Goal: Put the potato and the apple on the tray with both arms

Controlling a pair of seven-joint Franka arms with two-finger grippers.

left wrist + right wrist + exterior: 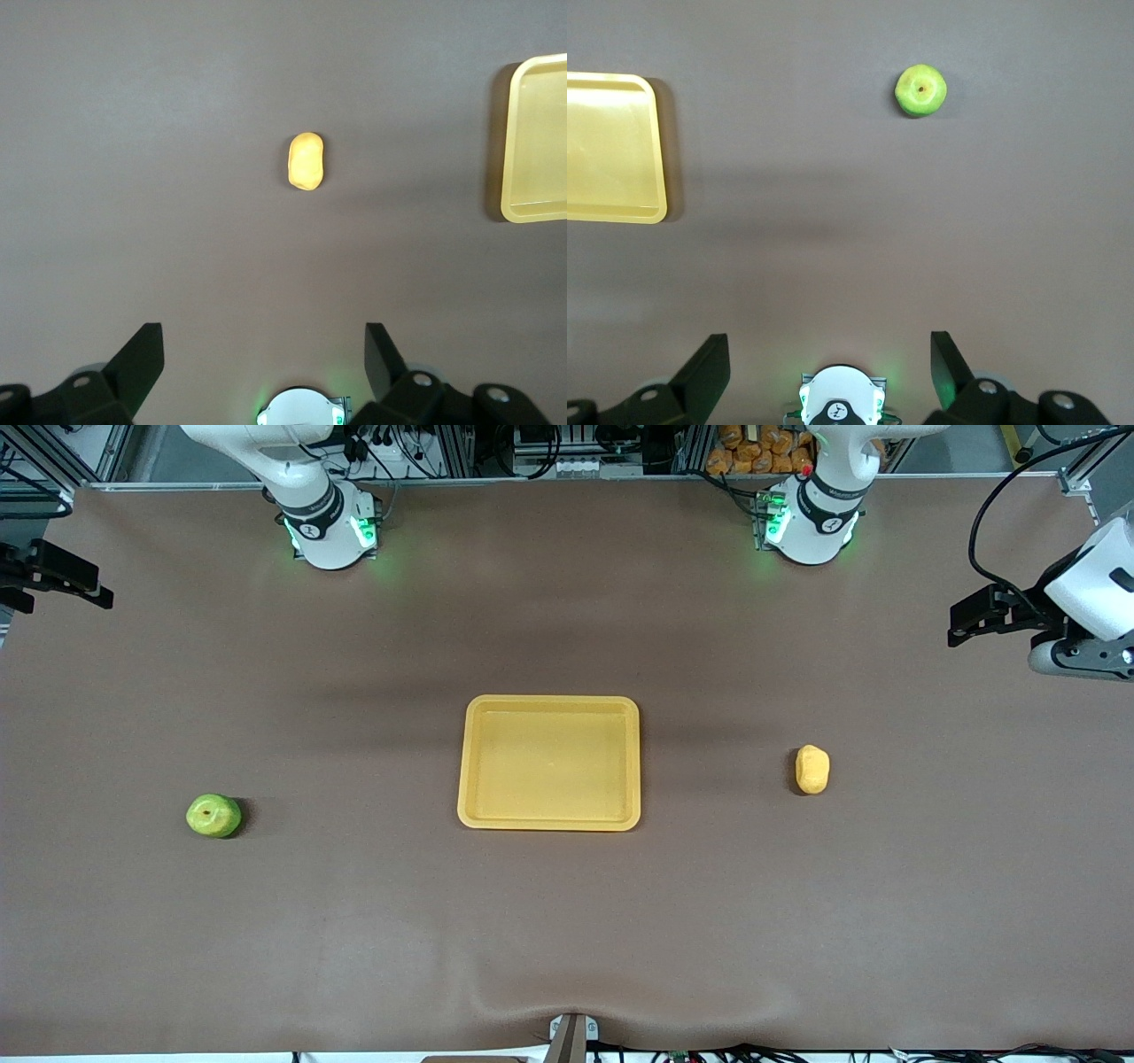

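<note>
The yellow tray lies in the middle of the brown table with nothing on it. The yellow-orange potato lies on the table toward the left arm's end. The yellow-green apple lies toward the right arm's end, stem dimple up. My left gripper hangs high over the left arm's end of the table, open and empty. My right gripper hangs high over the right arm's end, open and empty. The left wrist view shows the open gripper, the potato and the tray's rim. The right wrist view shows the open gripper, the apple and the tray's rim.
The two arm bases stand along the table's edge farthest from the front camera. A pile of orange items lies past that edge. A small mount sits at the table's nearest edge.
</note>
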